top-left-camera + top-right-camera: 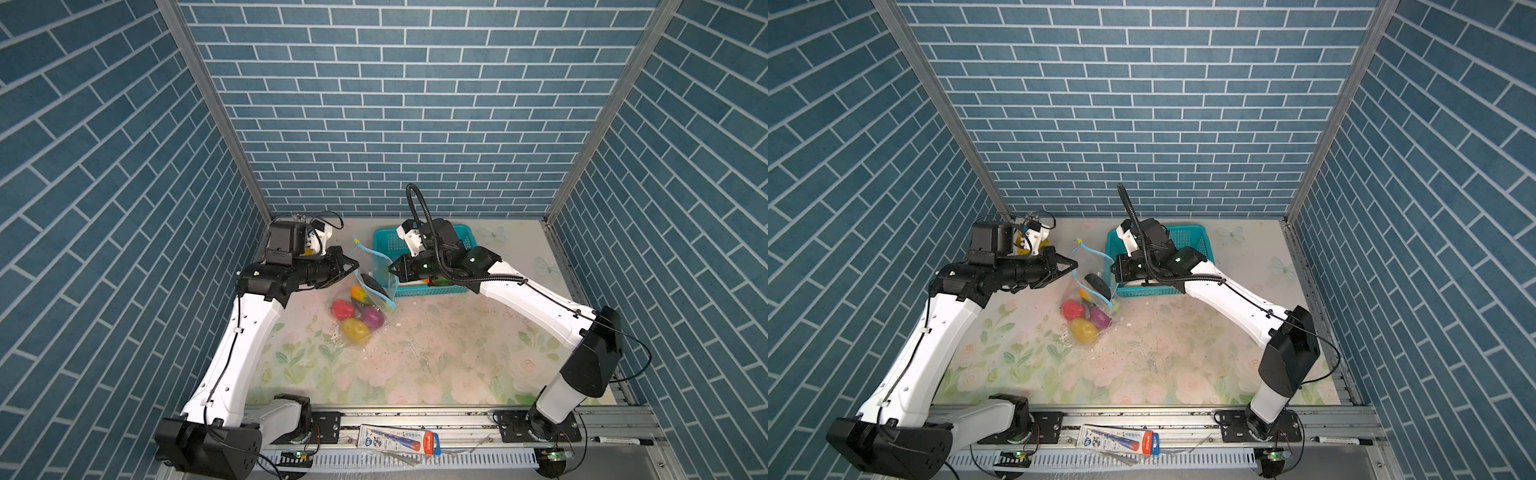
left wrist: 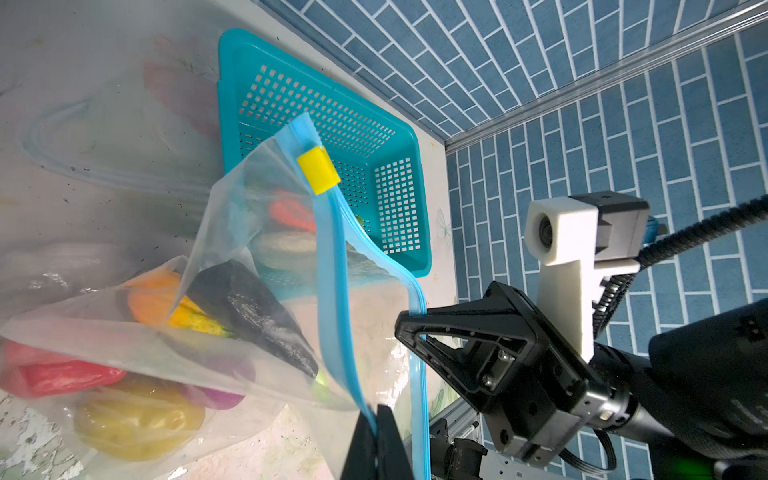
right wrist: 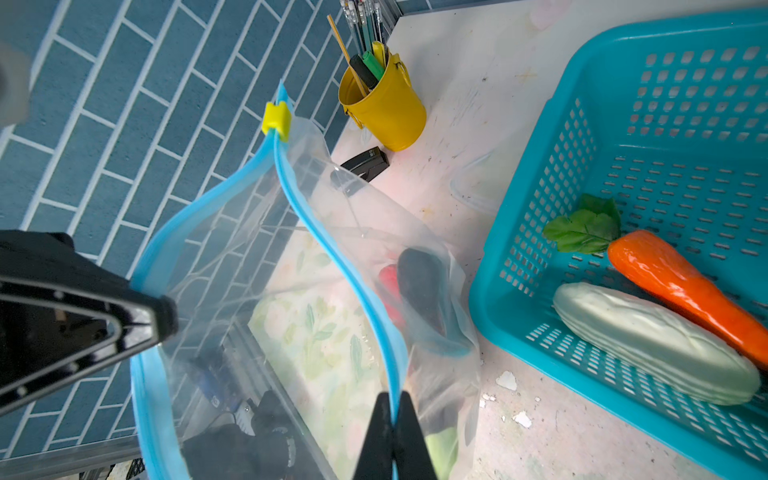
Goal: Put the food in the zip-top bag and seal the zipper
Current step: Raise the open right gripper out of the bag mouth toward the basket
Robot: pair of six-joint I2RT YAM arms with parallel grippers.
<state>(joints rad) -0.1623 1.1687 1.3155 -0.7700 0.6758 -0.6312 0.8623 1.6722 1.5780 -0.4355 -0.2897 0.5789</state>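
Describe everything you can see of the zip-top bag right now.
The zip-top bag is clear, crinkly plastic with a light-blue zipper along its mouth and a yellow slider at one end. The mouth is open: the left tool pinches one lip, the right tool the other. Its bottom rests on the floral table beside the teal basket. Inside show a red pepper, purple onion, yellow potato and dark eggplant.
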